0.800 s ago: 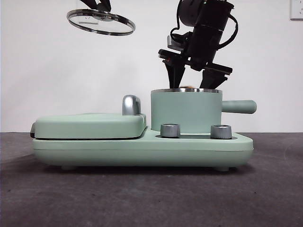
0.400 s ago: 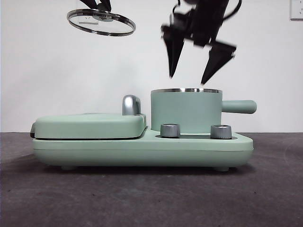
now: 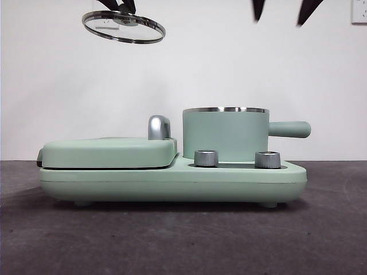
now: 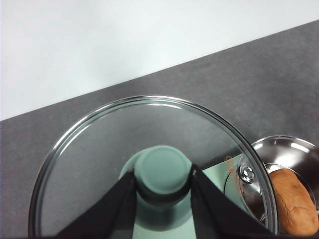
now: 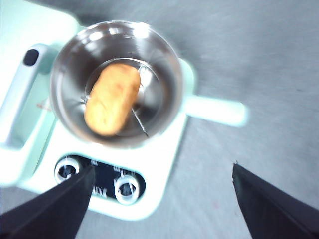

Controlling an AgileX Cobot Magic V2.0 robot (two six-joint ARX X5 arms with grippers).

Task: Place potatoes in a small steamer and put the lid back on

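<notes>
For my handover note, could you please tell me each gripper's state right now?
Left gripper: shut on the round clear glass lid.
Right gripper: open, holding nothing.

A mint green appliance base (image 3: 172,180) sits on the dark grey table (image 3: 183,240). On one half of it lies a flat mint green hinged griddle (image 3: 109,152), closed, with a curved chrome handle (image 3: 159,127) rising at its inner end. Two round silver control knobs (image 3: 206,158) stand side by side on the front ledge of the other half. A plain white wall (image 3: 183,74) fills the background, with a white wall plate (image 3: 359,11) at the upper corner.
</notes>
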